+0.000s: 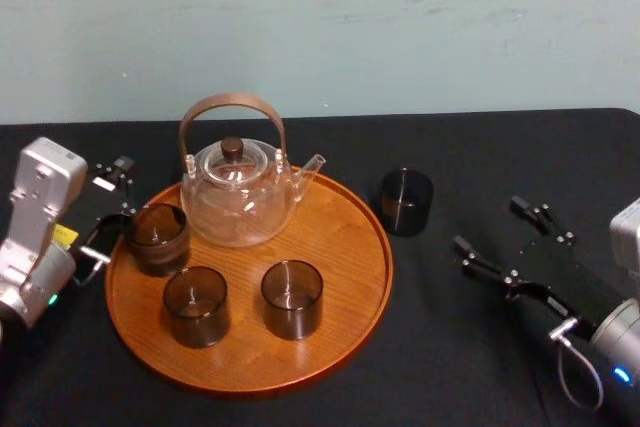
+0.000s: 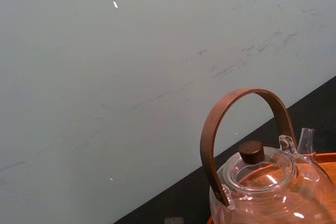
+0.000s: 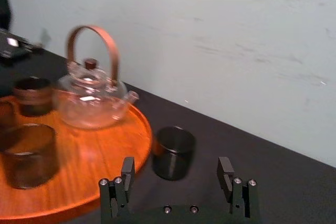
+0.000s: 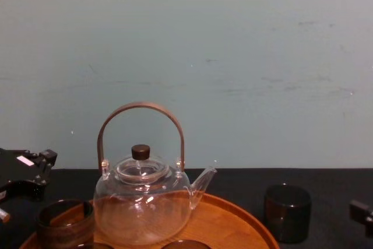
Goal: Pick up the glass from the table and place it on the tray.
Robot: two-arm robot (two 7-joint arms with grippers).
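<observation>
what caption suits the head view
Open right gripper by the lone dark glass off the tray; left gripper at the tray's left edge.

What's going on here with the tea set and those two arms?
A two-armed robot is gathering dark glasses onto a round wooden tray. Three glasses already stand on it beside a clear teapot. The last glass stands on the black table, just right of the tray. The right tool is open, faces that glass from a short way off and holds nothing. The left tool is shut by the tray's left edge.
</observation>
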